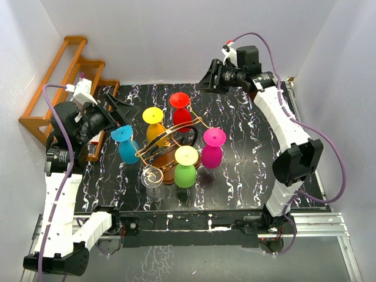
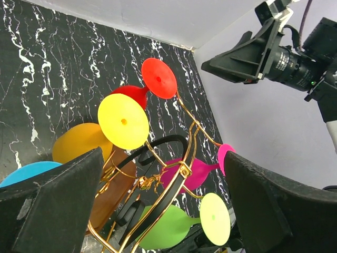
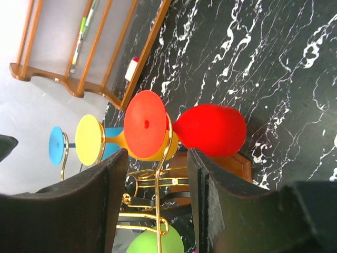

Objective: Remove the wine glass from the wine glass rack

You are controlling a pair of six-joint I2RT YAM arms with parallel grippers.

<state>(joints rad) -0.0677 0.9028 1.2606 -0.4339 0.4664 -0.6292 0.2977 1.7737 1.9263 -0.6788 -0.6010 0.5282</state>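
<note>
1. The red glass (image 3: 210, 130) hangs foot-up on the far arm of the rack (image 2: 181, 169). Its foot rests over the gold wire, with the bowl below.
2. The right gripper (image 3: 157, 158) is beyond the rack's far side, apart from it and pointed at the red glass. Its jaws are partly spread, with nothing between them.
3. The left gripper (image 2: 163, 158) is at the rack's left, jaws spread wide and empty.
4. The yellow (image 1: 153, 115), blue (image 1: 122, 134), magenta (image 1: 214, 137) and green (image 1: 186, 155) glasses hang on the rack's other arms. A clear glass (image 1: 154, 179) hangs on the rack's near side.
5. The red glass looks light, stiff and smooth. It is likely slippery and should be treated as breakable.
6. The best hold is probably across the bowl, or on the stem just under the foot. The glass would then have to slide outward along the wire, because lifting it straight up would catch the bowl.
</note>
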